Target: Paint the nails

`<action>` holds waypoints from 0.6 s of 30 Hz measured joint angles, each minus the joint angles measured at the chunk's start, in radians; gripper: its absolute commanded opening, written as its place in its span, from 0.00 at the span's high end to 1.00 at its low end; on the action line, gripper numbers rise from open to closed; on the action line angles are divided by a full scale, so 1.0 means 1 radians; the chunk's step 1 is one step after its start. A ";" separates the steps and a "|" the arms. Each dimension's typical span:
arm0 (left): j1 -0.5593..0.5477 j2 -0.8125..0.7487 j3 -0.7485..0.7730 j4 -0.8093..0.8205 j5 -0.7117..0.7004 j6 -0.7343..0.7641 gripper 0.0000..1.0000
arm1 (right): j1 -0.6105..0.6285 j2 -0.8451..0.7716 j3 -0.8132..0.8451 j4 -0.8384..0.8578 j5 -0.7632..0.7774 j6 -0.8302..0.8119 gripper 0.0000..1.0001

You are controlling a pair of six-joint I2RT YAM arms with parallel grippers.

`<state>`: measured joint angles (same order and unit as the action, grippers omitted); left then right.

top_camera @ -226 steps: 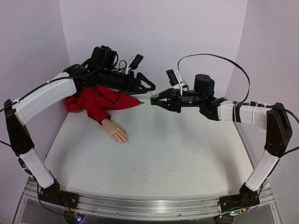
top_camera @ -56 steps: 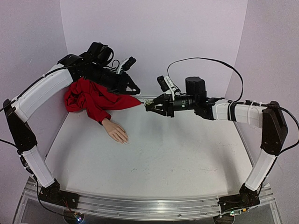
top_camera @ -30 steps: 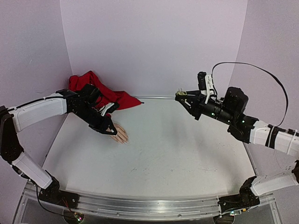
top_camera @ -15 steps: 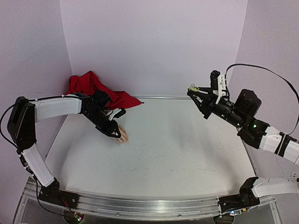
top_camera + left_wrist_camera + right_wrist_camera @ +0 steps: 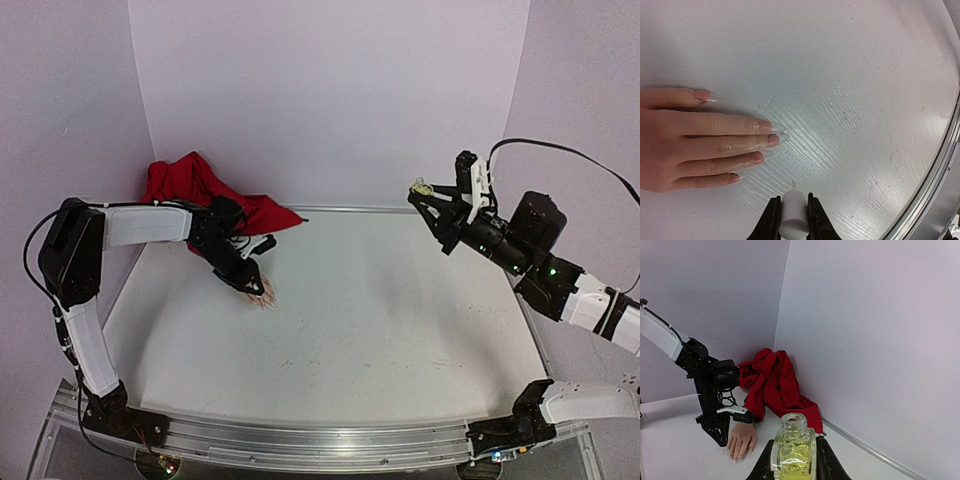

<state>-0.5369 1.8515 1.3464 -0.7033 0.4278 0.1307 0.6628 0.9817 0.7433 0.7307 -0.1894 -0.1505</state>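
Observation:
The pale mannequin hand lies flat on the white table, its long nails pointing right in the left wrist view. My left gripper is shut on a white cap whose thin brush tip hangs just off the fingertips, a little below the lowest fingers. From above, this gripper covers most of the hand. My right gripper is shut on an uncapped bottle of yellowish liquid, held upright in the air at the right.
The red sleeve is bunched in the back left corner against the wall. The left arm stands over the hand. A metal rail runs along the table's near edge.
My left gripper has come down from beside the sleeve to the hand's fingers. My right arm has drawn back to the right and lifted the bottle slightly.

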 measured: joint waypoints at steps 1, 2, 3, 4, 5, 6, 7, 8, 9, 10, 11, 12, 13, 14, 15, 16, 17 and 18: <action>0.002 0.003 0.000 0.002 0.001 0.001 1.00 | 0.000 0.000 0.000 0.000 0.000 -0.003 1.00; 0.003 0.006 0.000 0.006 0.003 0.001 1.00 | 0.000 0.000 0.000 0.000 0.000 -0.005 1.00; 0.006 0.011 0.000 0.010 0.004 0.001 1.00 | 0.000 0.000 0.000 0.000 0.000 -0.007 1.00; 0.008 0.017 0.000 0.016 0.004 0.002 1.00 | 0.000 0.000 0.000 0.000 -0.001 -0.009 1.00; 0.008 0.022 0.000 0.021 0.004 0.002 1.00 | 0.000 0.000 0.000 0.000 -0.001 -0.010 1.00; 0.009 0.026 0.000 0.024 0.004 0.002 1.00 | 0.000 0.000 0.000 0.000 -0.001 -0.011 1.00; 0.011 0.030 0.000 0.030 0.004 0.002 1.00 | 0.000 0.000 0.000 0.000 -0.001 -0.011 1.00; 0.013 0.033 0.000 0.034 0.004 0.002 1.00 | 0.000 0.000 0.000 0.000 -0.001 -0.012 1.00; 0.014 0.035 0.000 0.036 0.004 0.002 1.00 | 0.000 0.000 0.000 0.000 -0.001 -0.013 1.00; 0.015 0.035 0.000 0.040 0.004 0.001 1.00 | 0.000 0.001 0.000 0.000 -0.002 -0.014 1.00; 0.017 0.036 0.000 0.045 0.004 0.001 1.00 | 0.000 0.001 0.000 0.000 -0.002 -0.014 1.00; 0.018 0.036 0.000 0.050 0.004 0.001 1.00 | 0.000 0.001 0.000 0.000 -0.002 -0.014 1.00; 0.020 0.036 0.000 0.053 0.004 0.001 1.00 | 0.000 0.001 0.000 -0.001 -0.002 -0.014 1.00; 0.022 0.036 0.000 0.053 0.004 0.002 1.00 | 0.000 0.001 0.000 -0.001 -0.002 -0.015 1.00; 0.024 0.036 0.000 0.053 0.003 0.002 1.00 | 0.000 0.001 0.000 -0.001 -0.002 -0.015 1.00; 0.026 0.036 0.000 0.055 0.003 0.002 1.00 | 0.000 0.001 0.000 -0.001 -0.002 -0.015 1.00; 0.027 0.036 0.000 0.056 0.003 0.003 1.00 | 0.000 0.001 0.000 -0.001 -0.002 -0.015 1.00; 0.027 0.036 0.000 0.058 0.003 0.004 1.00 | 0.000 0.001 0.000 -0.001 -0.002 -0.016 1.00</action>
<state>-0.5095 1.8877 1.3464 -0.6453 0.4309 0.1345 0.6628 0.9825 0.7433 0.7296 -0.1913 -0.1661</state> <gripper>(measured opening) 0.155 0.215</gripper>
